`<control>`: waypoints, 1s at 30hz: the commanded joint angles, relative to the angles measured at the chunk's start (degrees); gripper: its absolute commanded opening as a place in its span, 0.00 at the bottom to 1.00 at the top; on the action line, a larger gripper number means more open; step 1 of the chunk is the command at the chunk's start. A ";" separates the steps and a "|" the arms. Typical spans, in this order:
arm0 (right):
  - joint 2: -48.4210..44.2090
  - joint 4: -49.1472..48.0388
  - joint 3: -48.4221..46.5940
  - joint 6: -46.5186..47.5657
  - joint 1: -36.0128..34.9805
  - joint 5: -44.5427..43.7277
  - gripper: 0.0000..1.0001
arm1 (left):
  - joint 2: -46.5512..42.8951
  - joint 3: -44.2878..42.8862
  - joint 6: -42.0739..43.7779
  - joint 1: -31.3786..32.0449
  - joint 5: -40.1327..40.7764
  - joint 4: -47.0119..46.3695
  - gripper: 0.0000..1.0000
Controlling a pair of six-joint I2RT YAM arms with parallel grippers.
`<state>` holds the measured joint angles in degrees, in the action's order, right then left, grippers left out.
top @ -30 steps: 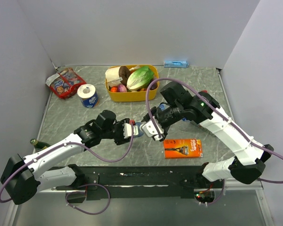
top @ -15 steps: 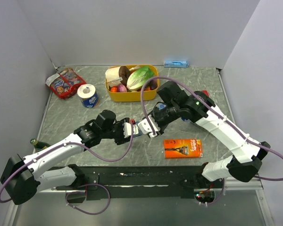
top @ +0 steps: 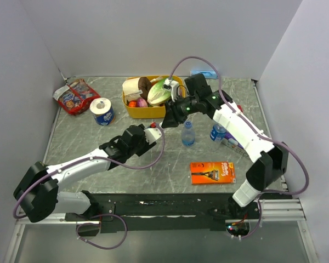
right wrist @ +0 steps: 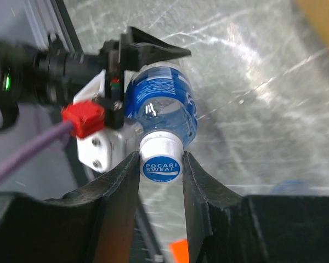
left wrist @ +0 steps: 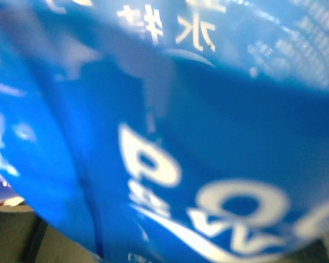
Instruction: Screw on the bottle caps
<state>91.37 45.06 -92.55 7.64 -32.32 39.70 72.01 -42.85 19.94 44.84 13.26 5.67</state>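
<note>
Left gripper [right wrist: 123, 96]: clamped on the body of the bottle [right wrist: 163, 104]; label [left wrist: 208, 164] filling its own camera.
Right gripper [right wrist: 159, 160]: closed on the cap [right wrist: 160, 169], one finger touching each side.
Place of bottle: held over the table [top: 98, 142] between the two arms, neck toward the right fingers; hard to pick out from above.
Cap: white sides, blue printed top, sitting on the neck; cannot tell whether threaded home.
Bottle: small, clear, blue label with white lettering.
Risk, cross-threading: likely if the cap sits tilted when turning begins.
Risk, slipping: small smooth cap may spin inside the fingers instead of turning.
Risk, bottle twisting: thin wall may give or rotate in the left grip, wasting the turn.
Other bottles [top: 188, 133]: two upright near the right arm, apart from this work.
</note>
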 commanded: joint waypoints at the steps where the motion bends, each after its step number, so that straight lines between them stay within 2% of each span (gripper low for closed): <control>1: 1.44 1.00 -3.59 -16.96 -1.71 7.76 0.13 | -0.38 -4.44 -2.90 -0.10 8.28 -12.79 0.01; 4: 1.88 0.47 -10.87 -13.63 1.71 7.75 0.50 | -1.60 -2.51 -2.46 -0.19 5.57 -10.95 0.01; 6: 1.44 -0.23 -15.78 -6.11 3.57 9.85 0.57 | -3.18 -1.37 -2.11 -0.71 1.71 -7.63 0.01; 8: 0.74 2.74 -18.44 2.95 5.24 16.88 0.57 | -4.32 -0.83 -1.84 -0.72 -4.33 -5.86 0.01; 9: 0.30 9.02 -20.28 15.61 5.16 18.20 0.56 | -4.68 -1.01 -0.36 -1.15 -7.51 -2.11 0.01; 11: -3.45 13.37 -18.82 28.34 4.29 19.88 0.58 | -5.82 -1.18 1.40 -1.16 -15.92 0.47 0.01; 12: -5.40 14.87 -14.54 38.66 3.76 19.10 0.59 | -6.17 -1.36 2.54 -1.16 -18.50 1.35 0.01; 16: -15.68 14.02 -0.29 57.90 -2.48 10.23 0.65 | -7.76 -2.58 9.66 -1.16 -29.32 6.26 0.01; 18: -20.43 12.08 6.55 63.61 -5.55 6.20 0.66 | -7.67 -4.25 11.86 -1.07 -32.31 8.03 0.01; 21: -23.17 10.93 10.54 67.76 -7.66 4.34 0.66 | -6.36 -6.80 13.80 -1.07 -34.25 11.37 0.01; 30: -22.29 6.45 10.64 66.10 -9.08 3.10 0.64 | -5.47 -8.74 15.12 -0.54 -35.93 13.22 0.01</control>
<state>68.53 56.23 -82.04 71.96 -41.01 44.60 66.41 -48.18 32.23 43.46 -18.06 18.87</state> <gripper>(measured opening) 0.647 0.601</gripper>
